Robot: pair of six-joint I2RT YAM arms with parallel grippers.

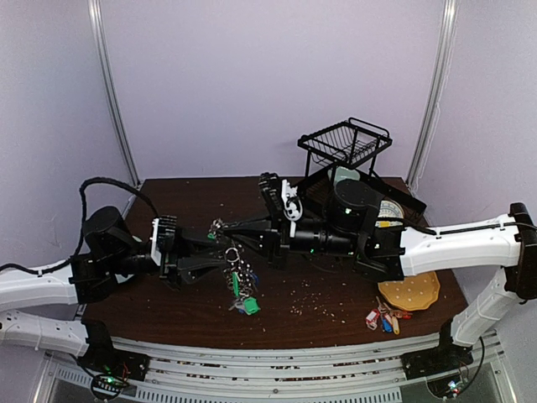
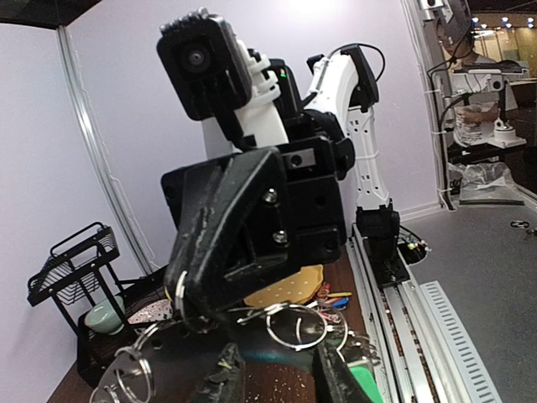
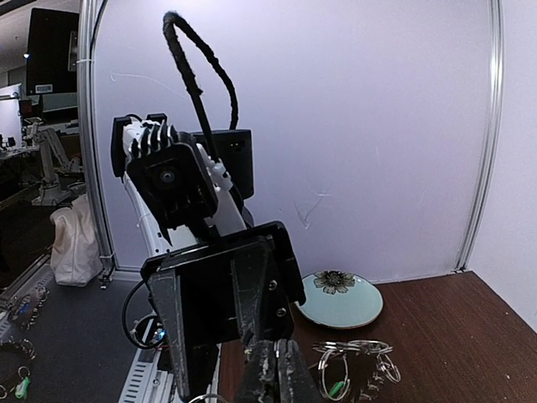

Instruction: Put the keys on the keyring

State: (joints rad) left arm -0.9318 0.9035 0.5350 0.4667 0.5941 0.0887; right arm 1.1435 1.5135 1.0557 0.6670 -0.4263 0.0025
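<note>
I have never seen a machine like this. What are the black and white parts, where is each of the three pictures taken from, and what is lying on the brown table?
These are two robot arms bolted to the near edge of a table. One picture looks down from above and behind them; the other two come from small cameras on each wrist, so each shows the other arm's claw close up.

In the middle, the left claw and the right claw meet over the keyring, a metal ring hung with small loops and green-tagged keys. The right claw is shut and seems to pinch the ring; the left claw's fingers stand partly apart.

Also on the table: a black wire rack, a yellow board, a loose bunch of coloured keys and crumbs.
</note>
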